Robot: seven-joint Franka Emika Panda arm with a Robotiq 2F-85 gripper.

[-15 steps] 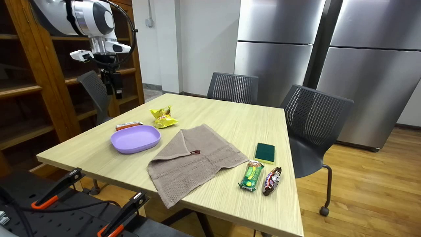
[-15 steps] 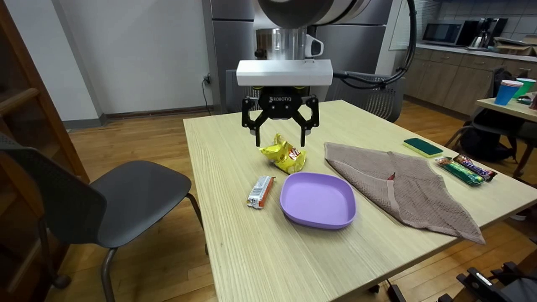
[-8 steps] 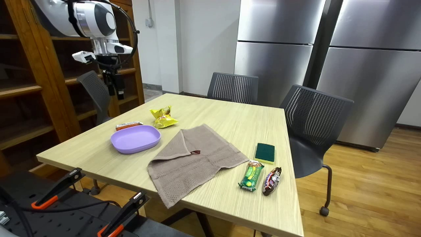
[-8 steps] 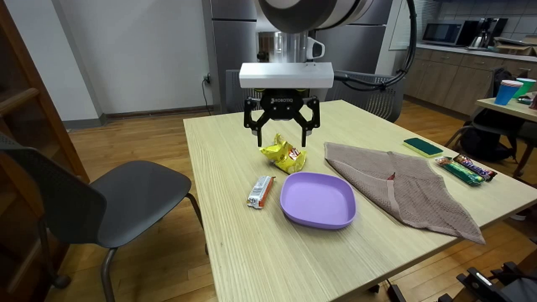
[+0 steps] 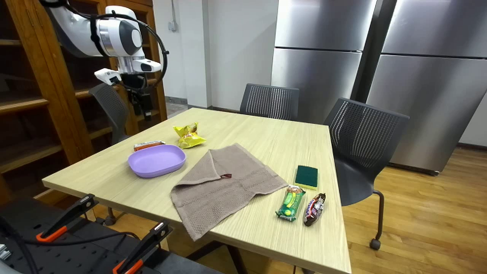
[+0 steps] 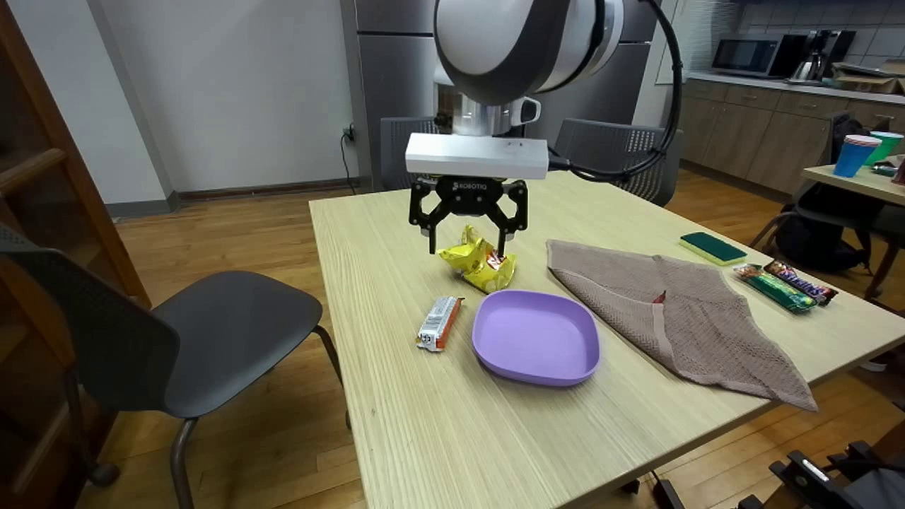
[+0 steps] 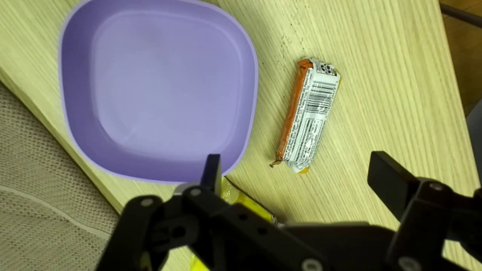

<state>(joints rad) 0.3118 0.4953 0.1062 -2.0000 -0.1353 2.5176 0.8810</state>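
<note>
My gripper [image 6: 466, 249] hangs in the air above the table, fingers wide apart with nothing between them. In an exterior view it overlaps a yellow snack bag [image 6: 481, 272] that lies crumpled behind it. Looking down in the wrist view, I see a white and orange wrapped bar [image 7: 312, 116] ahead of the gap between the fingers. A shallow purple plate [image 7: 165, 82], bare inside, sits beside the bar. One fingertip [image 7: 212, 169] overlaps the plate's rim in that view. Most of the yellow bag [image 7: 244, 199] is hidden there by the gripper's linkage.
A brown towel [image 5: 232, 182] lies beside the plate and hangs over the table edge. Farther along are a green sponge [image 5: 306, 176], a green-wrapped snack [image 5: 291, 203] and a dark-wrapped bar [image 5: 314, 209]. Chairs [image 6: 233, 339] stand around the table [image 6: 417, 424].
The gripper has come lower, shifting rightward in one exterior picture and hardly sideways in the other, with a slight tilt. Its fingers have stayed apart. The things on the table have not moved.
</note>
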